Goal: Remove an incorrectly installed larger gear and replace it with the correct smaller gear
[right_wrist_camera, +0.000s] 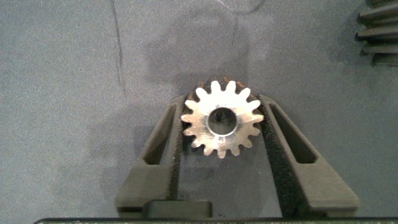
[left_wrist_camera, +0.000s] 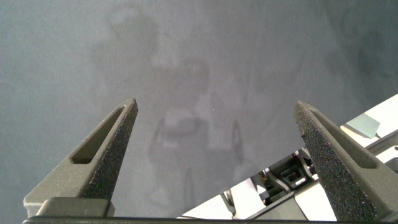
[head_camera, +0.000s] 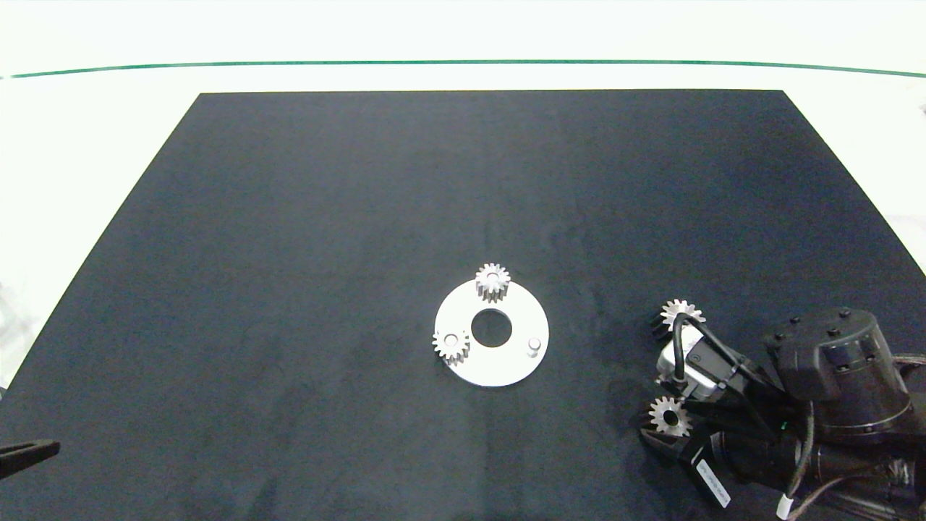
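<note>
My right gripper (head_camera: 662, 427) is low over the black mat at the lower right, shut on the smaller gear (head_camera: 669, 416), a flat silver gear with a wide dark bore. In the right wrist view this smaller gear (right_wrist_camera: 221, 119) sits between the two pads of my right gripper (right_wrist_camera: 222, 102), which press its teeth on both sides. The larger gear (head_camera: 680, 313), thick-bodied with a pale top, lies on the mat just beyond the wrist. My left gripper (left_wrist_camera: 216, 104) is open and holds nothing, parked at the mat's lower left corner (head_camera: 29, 456).
A round silver plate (head_camera: 506, 365) with a centre hole lies mid-mat. Two silver gears (head_camera: 493, 281) (head_camera: 451, 345) stand on its pegs, and a third peg (head_camera: 534, 345) is bare. The mat's far and left parts hold nothing.
</note>
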`<action>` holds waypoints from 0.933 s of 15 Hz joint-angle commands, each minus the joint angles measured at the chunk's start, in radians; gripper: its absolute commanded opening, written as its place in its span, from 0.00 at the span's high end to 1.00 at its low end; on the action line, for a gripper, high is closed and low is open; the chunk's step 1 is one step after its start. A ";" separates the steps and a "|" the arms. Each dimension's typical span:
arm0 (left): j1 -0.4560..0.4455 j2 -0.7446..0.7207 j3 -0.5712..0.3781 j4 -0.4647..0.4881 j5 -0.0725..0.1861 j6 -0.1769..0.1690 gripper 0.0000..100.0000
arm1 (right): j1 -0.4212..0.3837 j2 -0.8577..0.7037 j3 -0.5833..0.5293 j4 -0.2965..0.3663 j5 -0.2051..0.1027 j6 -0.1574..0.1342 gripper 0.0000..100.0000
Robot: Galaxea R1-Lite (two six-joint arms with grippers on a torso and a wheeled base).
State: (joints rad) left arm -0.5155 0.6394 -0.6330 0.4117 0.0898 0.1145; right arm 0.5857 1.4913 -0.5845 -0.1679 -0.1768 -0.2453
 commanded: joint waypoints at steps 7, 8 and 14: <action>0.000 -0.007 0.010 0.002 0.001 0.001 0.00 | 0.002 0.001 0.012 -0.002 -0.001 -0.002 0.75; 0.000 -0.007 0.012 0.002 0.001 0.001 0.00 | 0.002 0.001 0.012 -0.004 0.000 -0.002 0.78; 0.000 -0.012 0.021 0.004 0.001 0.001 0.00 | 0.000 -0.003 0.006 -0.061 0.003 0.004 0.78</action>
State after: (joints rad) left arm -0.5155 0.6281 -0.6132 0.4128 0.0898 0.1145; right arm 0.5860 1.4902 -0.5757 -0.2240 -0.1721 -0.2385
